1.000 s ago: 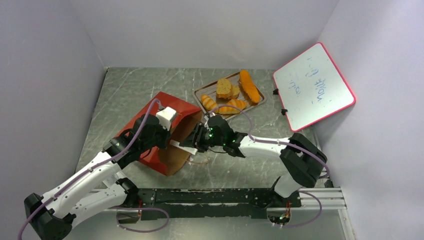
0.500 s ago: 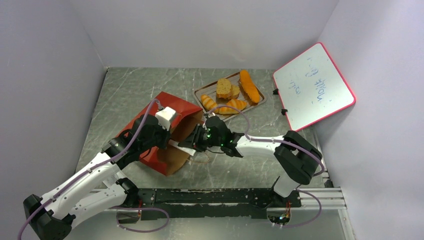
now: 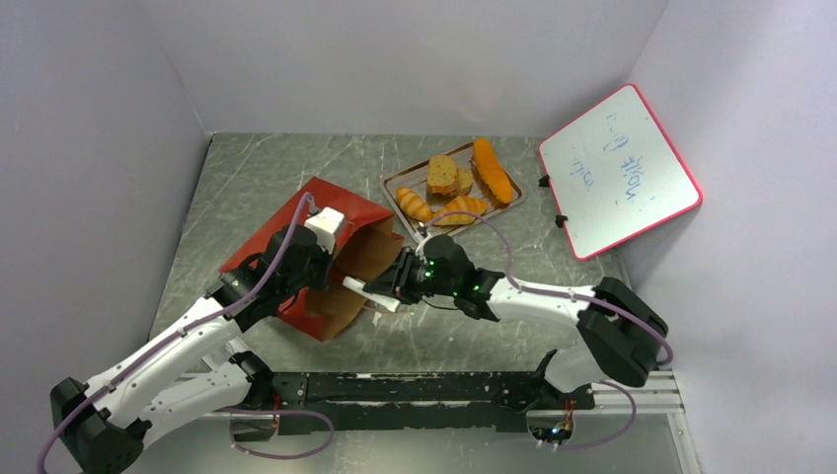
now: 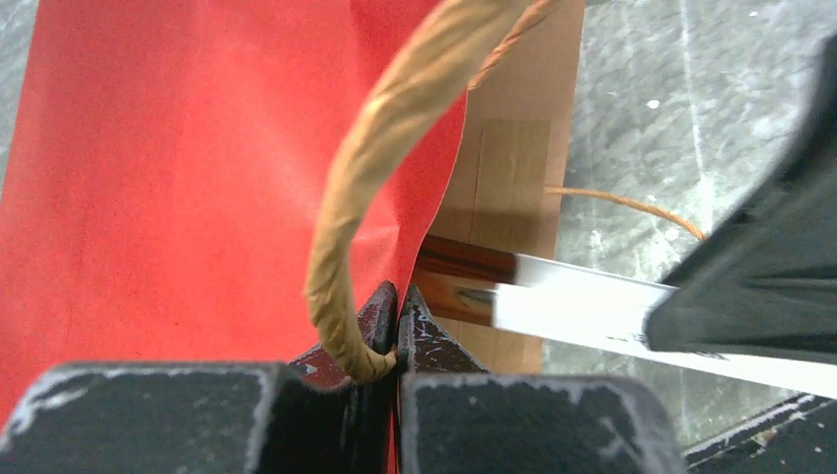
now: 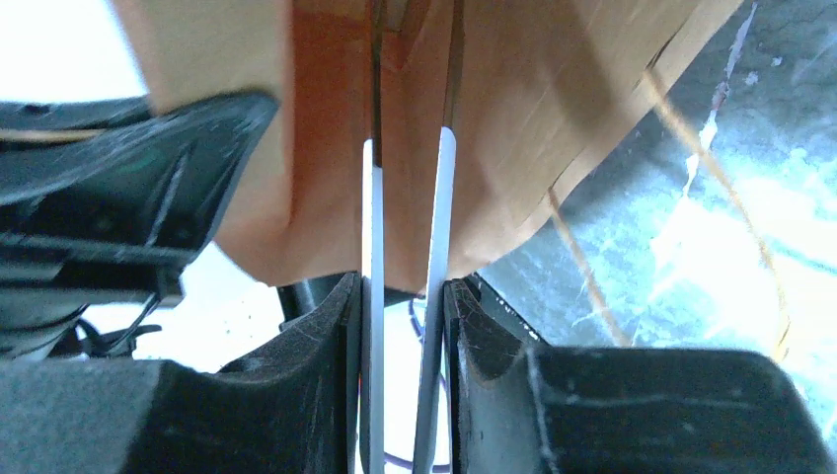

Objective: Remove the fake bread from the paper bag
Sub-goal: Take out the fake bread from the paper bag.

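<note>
The red paper bag (image 3: 286,259) lies on its side, its brown mouth facing right. My left gripper (image 3: 331,259) is shut on the bag's upper rim beside a cord handle (image 4: 341,247); the wrist view shows the jaws (image 4: 398,316) pinching the red paper (image 4: 178,148). My right gripper (image 3: 403,284) is shut on a pair of white tongs (image 3: 370,293), whose two blades (image 5: 444,197) point at the bag's brown inside (image 5: 513,109). Nothing shows between the blades. The fake bread (image 3: 454,188), several golden pieces, lies on the grey tray (image 3: 393,182). The bag's depth is hidden.
A red-framed whiteboard (image 3: 617,170) leans at the right wall. White walls close in the left, back and right sides. A cord handle (image 3: 395,318) hangs from the bag's mouth. The black rail (image 3: 415,387) runs along the near edge.
My right gripper has drawn back slightly to the right, with the tongs still at the bag's mouth. The bag's mouth end has shifted slightly left with my left gripper.
</note>
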Controlling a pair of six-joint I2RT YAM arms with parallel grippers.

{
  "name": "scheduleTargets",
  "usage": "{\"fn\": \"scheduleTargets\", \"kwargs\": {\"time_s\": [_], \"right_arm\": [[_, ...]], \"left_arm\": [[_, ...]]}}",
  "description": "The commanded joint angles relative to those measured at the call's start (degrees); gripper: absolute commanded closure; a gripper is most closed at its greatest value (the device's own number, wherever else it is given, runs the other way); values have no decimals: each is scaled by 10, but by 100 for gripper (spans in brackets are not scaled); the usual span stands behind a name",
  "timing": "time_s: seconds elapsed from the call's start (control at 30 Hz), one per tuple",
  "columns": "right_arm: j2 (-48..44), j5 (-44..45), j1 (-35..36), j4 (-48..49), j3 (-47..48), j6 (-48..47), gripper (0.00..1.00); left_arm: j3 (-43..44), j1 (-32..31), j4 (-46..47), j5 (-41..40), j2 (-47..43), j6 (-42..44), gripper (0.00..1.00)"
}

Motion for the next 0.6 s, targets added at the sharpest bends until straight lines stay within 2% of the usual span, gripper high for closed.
{"fn": "scheduleTargets", "kwargs": {"time_s": [0.0,0.57], "right_arm": [[-70,26,-5,-10,-16,-14,100],[-213,108,-20,-162,-14,-64,100]], "left_arm": [[16,7,-1,-49,26,-16,93],[106,117,12,-115,145,-69,93]]}}
